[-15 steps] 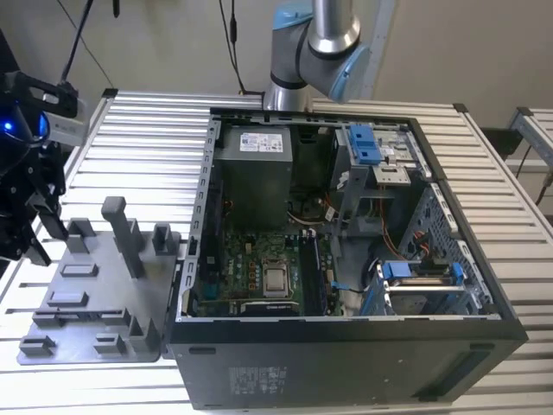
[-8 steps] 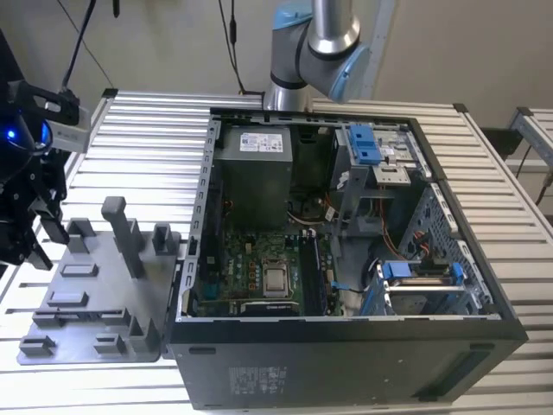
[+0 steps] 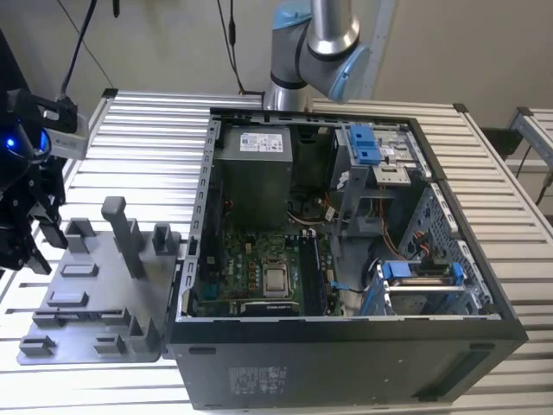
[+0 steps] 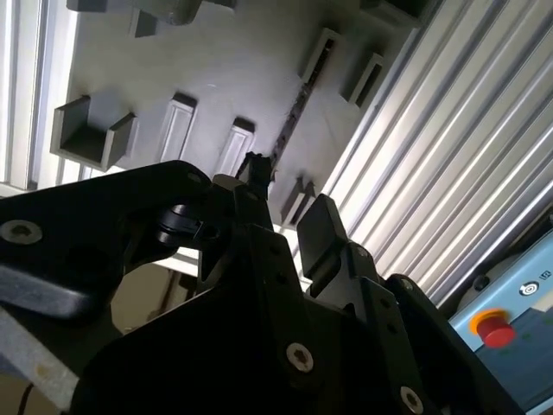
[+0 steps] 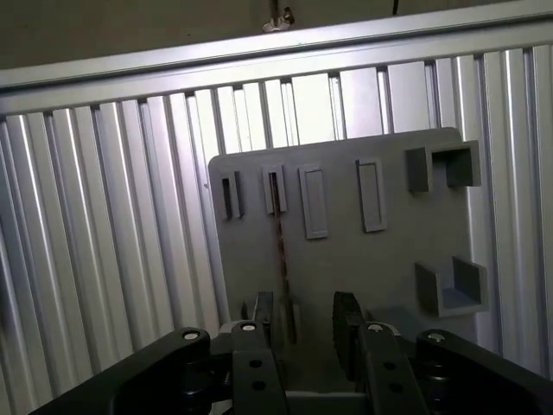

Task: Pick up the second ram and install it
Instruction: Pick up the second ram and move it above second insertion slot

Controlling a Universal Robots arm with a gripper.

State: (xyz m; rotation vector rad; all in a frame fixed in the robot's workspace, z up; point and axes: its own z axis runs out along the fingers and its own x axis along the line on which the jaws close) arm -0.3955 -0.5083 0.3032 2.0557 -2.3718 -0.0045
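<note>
Though untouched (edge-on), ram [image 5: 279, 251] beyond end effector [image 5: 304, 318]

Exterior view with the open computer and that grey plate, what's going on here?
The arm's gripper hangs open over the grey fixture plate, which lies beside the open computer case on the exterior view's left. The second ram stands on edge in the plate, just ahead of the fingers. It is not gripped yet.

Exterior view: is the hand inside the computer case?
No, the hand is by the grey fixture plate, outside the computer case.
</note>
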